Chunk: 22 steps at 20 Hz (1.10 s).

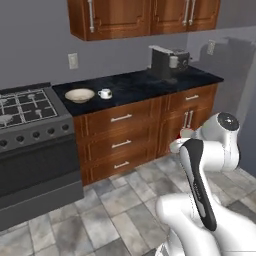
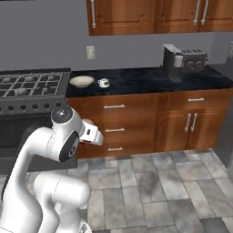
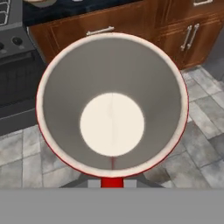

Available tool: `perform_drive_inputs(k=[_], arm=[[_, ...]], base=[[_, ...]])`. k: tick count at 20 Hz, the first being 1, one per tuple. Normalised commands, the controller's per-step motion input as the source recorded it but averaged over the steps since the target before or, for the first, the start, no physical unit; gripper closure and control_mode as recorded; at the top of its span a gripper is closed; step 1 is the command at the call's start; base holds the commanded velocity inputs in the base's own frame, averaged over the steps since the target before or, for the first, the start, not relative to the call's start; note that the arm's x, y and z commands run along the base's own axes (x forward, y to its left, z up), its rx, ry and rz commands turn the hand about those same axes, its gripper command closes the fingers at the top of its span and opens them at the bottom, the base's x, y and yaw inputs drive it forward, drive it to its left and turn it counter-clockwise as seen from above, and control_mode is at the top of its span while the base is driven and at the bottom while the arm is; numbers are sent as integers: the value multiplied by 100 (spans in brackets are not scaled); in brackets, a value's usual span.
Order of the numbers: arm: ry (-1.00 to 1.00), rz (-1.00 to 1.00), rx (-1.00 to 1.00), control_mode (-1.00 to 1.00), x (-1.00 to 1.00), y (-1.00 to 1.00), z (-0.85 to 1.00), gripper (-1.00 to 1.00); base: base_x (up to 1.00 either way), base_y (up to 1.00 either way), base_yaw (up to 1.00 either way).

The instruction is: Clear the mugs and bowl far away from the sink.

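The red mug (image 3: 112, 87) sits in my gripper (image 3: 112, 181), which is shut on it; in the hand view I look straight into its white inside, rimmed in red. The mug hangs in the air over the tiled floor, in front of the lower cabinets. A sliver of red shows at my gripper (image 1: 182, 134) in the left base view and under the hand (image 2: 88, 135) in the right base view. On the dark counter (image 1: 140, 82) stand the cream bowl (image 1: 79, 95) (image 2: 82, 81) and, just right of it, the white mug (image 1: 105, 93) (image 2: 103, 83). The sink is out of view.
A stove (image 1: 25, 107) adjoins the counter on the left, close to the bowl. A coffee machine (image 1: 169, 61) and a toaster (image 2: 195, 59) stand at the counter's right end. Wall cabinets (image 1: 125, 17) hang above. Wooden drawers (image 1: 120, 132) face the tiled floor (image 1: 115, 210).
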Motion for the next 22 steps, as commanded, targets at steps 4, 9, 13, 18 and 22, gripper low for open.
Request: perform_drive_inputs(k=[4,9,13,18,22], arm=[[0,0,0,100,0,0,0,100],[0,0,0,100,0,0,0,100],[0,0,0,100,0,0,0,100],[0,0,0,100,0,0,0,100],[0,0,0,100,0,0,0,100]], base=[[46,-33,45],[46,-46,39],[43,-52,33],[28,-65,24],[26,-60,16]])
